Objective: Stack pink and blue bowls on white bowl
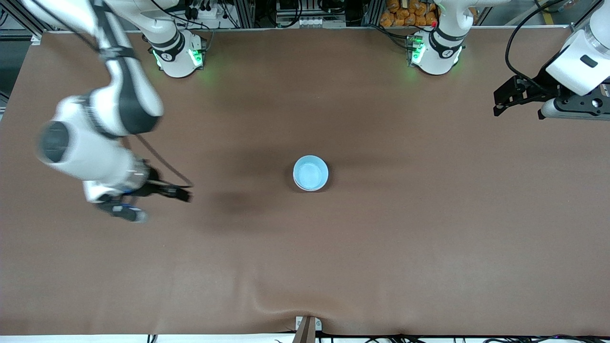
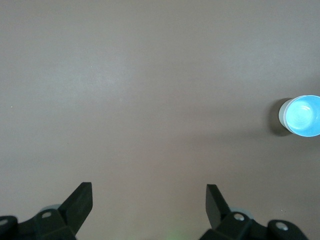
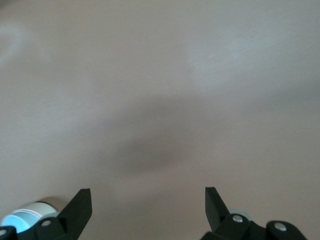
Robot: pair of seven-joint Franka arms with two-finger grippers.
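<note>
A light sky blue bowl stands mid-table, uppermost of a stack. In the left wrist view a white wall shows under its rim, so it sits in the white bowl. The stack also shows at the edge of the right wrist view. The pink bowl is hidden. My right gripper is open and empty over the mat toward the right arm's end, apart from the stack; its jaws are wide. My left gripper is open and empty over the left arm's end.
The brown mat covers the table. It has a wrinkle near the front edge, by a small clamp. The two arm bases stand along the edge farthest from the front camera.
</note>
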